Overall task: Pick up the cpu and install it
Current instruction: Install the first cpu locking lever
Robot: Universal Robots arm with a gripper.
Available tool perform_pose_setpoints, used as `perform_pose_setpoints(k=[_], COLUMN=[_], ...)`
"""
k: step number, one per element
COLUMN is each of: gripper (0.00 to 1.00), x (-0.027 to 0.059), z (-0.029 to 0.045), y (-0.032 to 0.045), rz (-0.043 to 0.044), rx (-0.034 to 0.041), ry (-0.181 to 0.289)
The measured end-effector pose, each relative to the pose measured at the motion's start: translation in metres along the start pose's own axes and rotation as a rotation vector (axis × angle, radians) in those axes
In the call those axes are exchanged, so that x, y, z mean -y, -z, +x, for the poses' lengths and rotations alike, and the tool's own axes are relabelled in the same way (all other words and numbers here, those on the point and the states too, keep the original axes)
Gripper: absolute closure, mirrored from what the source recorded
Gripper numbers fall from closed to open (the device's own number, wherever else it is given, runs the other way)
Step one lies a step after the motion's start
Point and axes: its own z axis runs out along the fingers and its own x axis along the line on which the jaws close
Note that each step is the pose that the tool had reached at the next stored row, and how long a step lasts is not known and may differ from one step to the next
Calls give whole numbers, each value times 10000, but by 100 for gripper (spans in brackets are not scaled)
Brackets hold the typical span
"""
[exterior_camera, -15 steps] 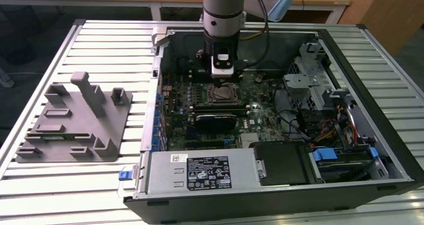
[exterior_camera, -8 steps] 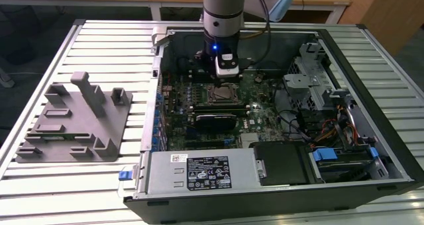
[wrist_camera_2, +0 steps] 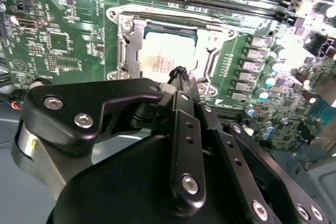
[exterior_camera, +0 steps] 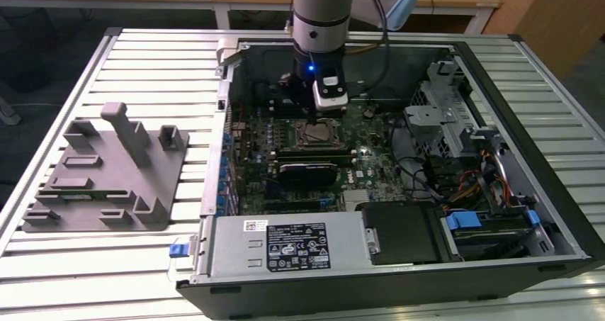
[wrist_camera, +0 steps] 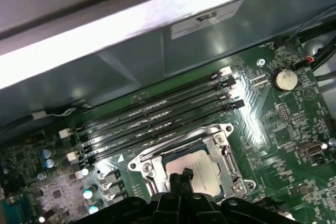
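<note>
The cpu (wrist_camera_2: 161,53) is a silver square chip lying flat inside the metal socket frame (wrist_camera_2: 125,45) on the green motherboard (wrist_camera_2: 63,40). In the first wrist view the cpu (wrist_camera: 205,167) lies just beyond my fingertips. My gripper (wrist_camera_2: 179,73) hangs directly over the cpu's near edge, its two thin black fingers pressed together with nothing between them. From the exterior view the gripper (exterior_camera: 311,117) reaches down into the open computer case, right above the cpu (exterior_camera: 318,132) and its socket.
Empty black memory slots (wrist_camera: 157,115) run beside the socket. A grey holder block (exterior_camera: 104,172) stands on the slatted table at the exterior view's left. The power supply (exterior_camera: 283,246), drive cage (exterior_camera: 444,115) and cables crowd the case's near and right sides.
</note>
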Motion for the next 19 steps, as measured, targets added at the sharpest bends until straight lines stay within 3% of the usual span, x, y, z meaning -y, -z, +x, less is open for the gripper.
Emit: perform_pose_setpoints(k=[7, 11, 19], gripper=[89, 89, 89], x=[-41, -28, -20], z=[-104, -114, -117], y=[-5, -4, 0], rz=[51, 106, 109], rx=[-1, 18, -4], ry=[79, 132, 620])
